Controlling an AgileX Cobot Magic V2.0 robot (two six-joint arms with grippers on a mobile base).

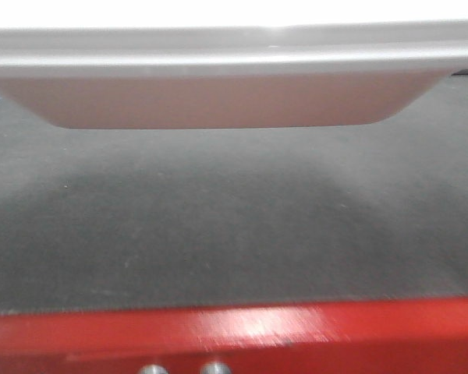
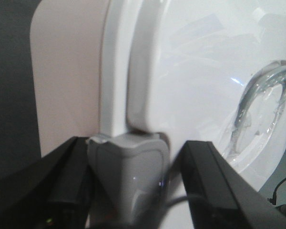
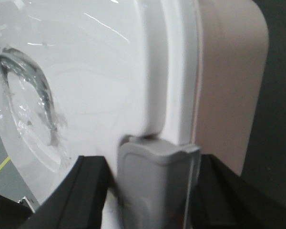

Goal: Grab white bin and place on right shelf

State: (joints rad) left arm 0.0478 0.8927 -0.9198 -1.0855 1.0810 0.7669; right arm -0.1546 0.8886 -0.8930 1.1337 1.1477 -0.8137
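Right end effector (image 3: pixel 148 162): fingers pressed against both sides of a grey latch (image 3: pixel 152 186) at 1 end of the white bin (image 1: pixel 218 97).
Left end effector (image 2: pixel 136 143): straddles the other latch (image 2: pixel 128 176); 1 finger touches it and a dark sliver shows beside the second, so I cannot tell if it is clamped.
Bin position: over the dark worktop (image 1: pixel 234 234), seemingly just raised off it.
Progress: the grab looks nearly done; carrying it to the right shelf, which is out of view, is left.
Contents: hidden, as the lid (image 2: pixel 195 71) is on.

Between our left gripper (image 2: pixel 139 143) fingers and our right gripper (image 3: pixel 150 160) fingers, the grey latches (image 2: pixel 126 176) run off-frame, so our grip is unclear. The white bin (image 1: pixel 218 100) is blurred and cropped.
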